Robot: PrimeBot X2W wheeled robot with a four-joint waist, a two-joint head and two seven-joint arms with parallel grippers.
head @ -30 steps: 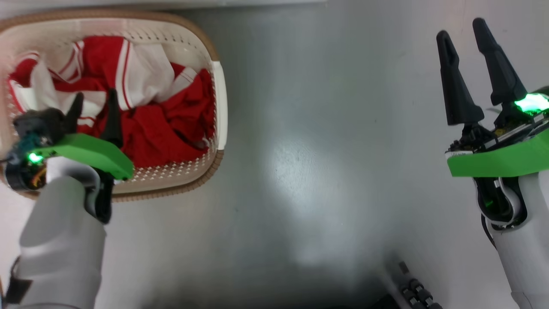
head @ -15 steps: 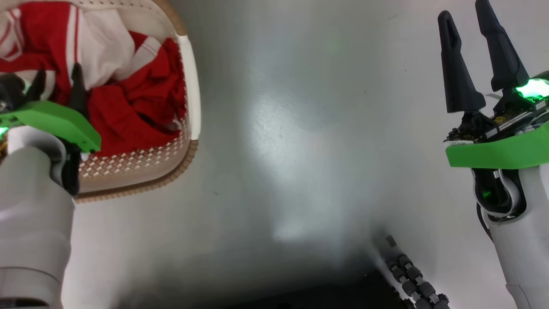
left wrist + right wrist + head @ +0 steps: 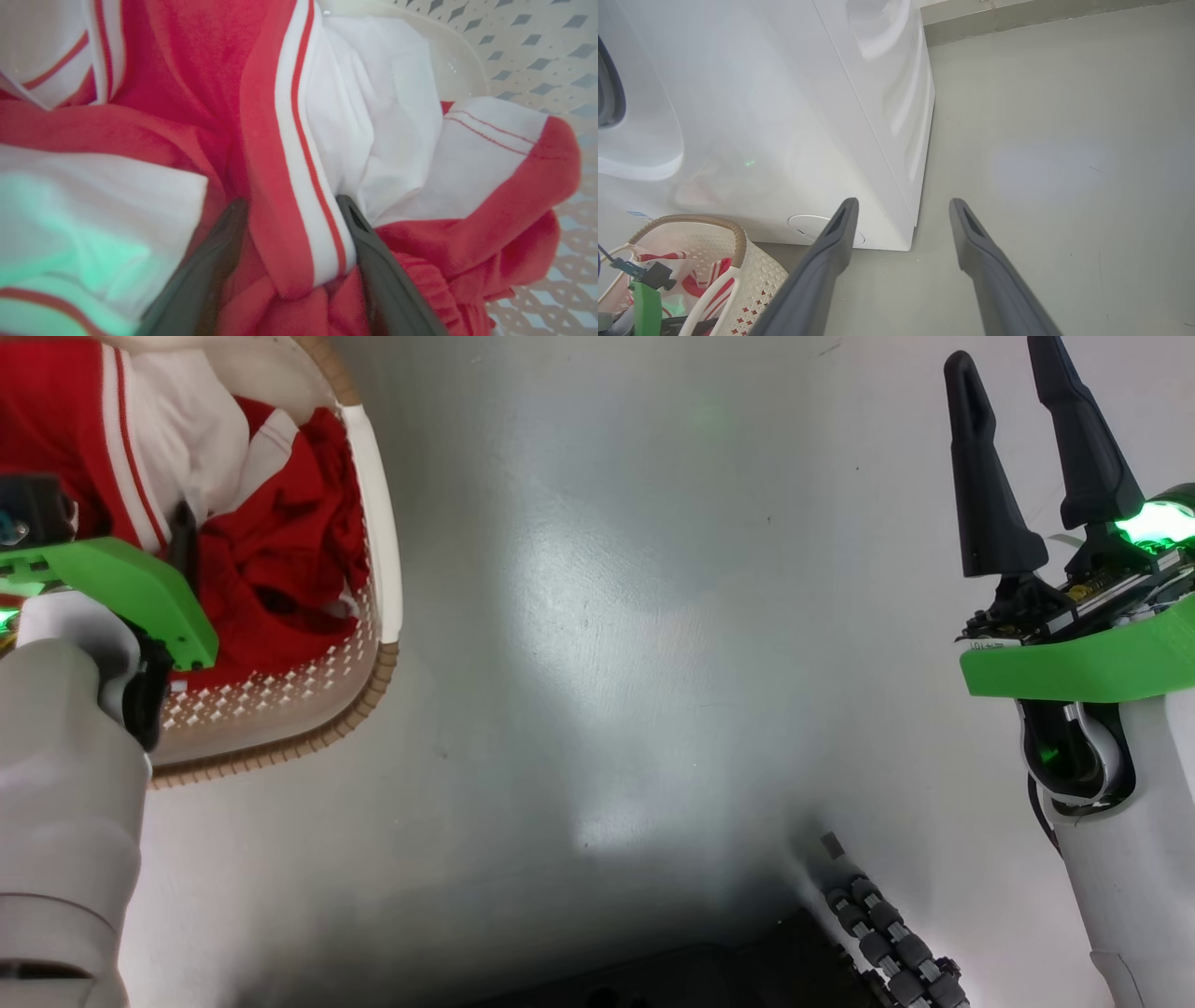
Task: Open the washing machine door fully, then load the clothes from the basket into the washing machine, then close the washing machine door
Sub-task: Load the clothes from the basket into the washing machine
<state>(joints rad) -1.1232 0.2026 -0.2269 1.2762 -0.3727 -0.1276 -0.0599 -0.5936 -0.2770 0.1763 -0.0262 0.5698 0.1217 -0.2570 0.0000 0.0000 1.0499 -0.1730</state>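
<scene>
Red fabric with white stripes stands as one fold between the two dark fingers (image 3: pixel 205 280) of the left gripper (image 3: pixel 289 205). This gripper is spread apart and pushed down into the clothes (image 3: pixel 397 140). Both fingers touch the cloth on their inner sides, but they do not pinch it together (the gap looks about as wide as on the other gripper). How many garments make up the bundle, I cannot count. The clothes lie inside the one cream perforated basket (image 3: pixel 378 551), which stands on the grey floor (image 3: pixel 607 616) just in front of the one white washing machine (image 3: pixel 784 93), near its round service flap (image 3: pixel 805 226). Well apart, on the robot's right, the right gripper (image 3: pixel 901 205) hangs over the floor with its two fingers spread, holding nothing.
</scene>
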